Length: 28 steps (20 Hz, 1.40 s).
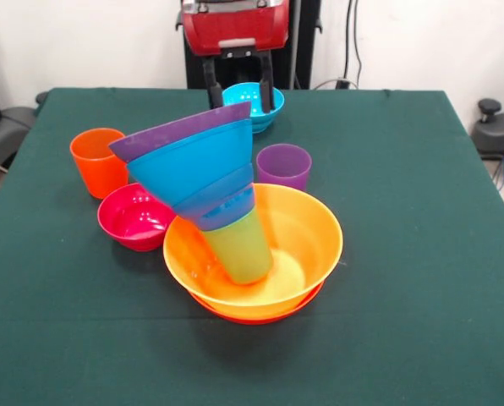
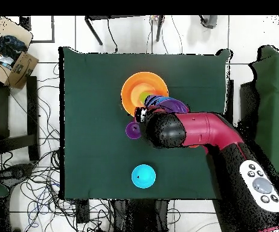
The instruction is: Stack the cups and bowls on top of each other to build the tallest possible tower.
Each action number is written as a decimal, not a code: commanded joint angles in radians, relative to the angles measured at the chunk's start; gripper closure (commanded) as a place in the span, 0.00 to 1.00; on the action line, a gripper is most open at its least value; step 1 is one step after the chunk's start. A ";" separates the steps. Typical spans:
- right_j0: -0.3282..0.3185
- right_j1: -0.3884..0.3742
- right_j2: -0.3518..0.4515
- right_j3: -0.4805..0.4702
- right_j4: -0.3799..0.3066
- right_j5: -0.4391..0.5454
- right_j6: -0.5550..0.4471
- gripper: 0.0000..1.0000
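A yellow-orange bowl (image 1: 307, 233) sits nested in an orange-red bowl (image 1: 254, 318) near the table's middle. Inside it a lime green cup (image 1: 239, 249) leans left, carrying a dark blue bowl (image 1: 227, 207), a sky-blue bowl (image 1: 197, 165) and a purple bowl (image 1: 180, 131); this tower tilts strongly. An orange cup (image 1: 98, 161), a magenta bowl (image 1: 136, 217) and a purple cup (image 1: 283, 166) stand loose beside it. A cyan bowl (image 1: 254, 106) (image 2: 143, 176) lies at the far side. My gripper (image 1: 239, 85) hangs open and empty, high above the space between the yellow-orange bowl and the purple cup.
In the overhead view the red arm (image 2: 190, 130) covers the gripper, the orange cup and the magenta bowl; the yellow-orange bowl (image 2: 136, 90) and purple cup (image 2: 131, 129) show beside it. Green cloth (image 1: 421, 254) covers the table.
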 commanded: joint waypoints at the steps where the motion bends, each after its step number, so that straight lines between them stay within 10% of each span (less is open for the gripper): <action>1: -0.031 0.077 0.069 -0.060 -0.127 -0.049 -0.184 0.00; 28: -0.035 0.117 0.139 -0.063 -0.136 -0.069 -0.058 0.00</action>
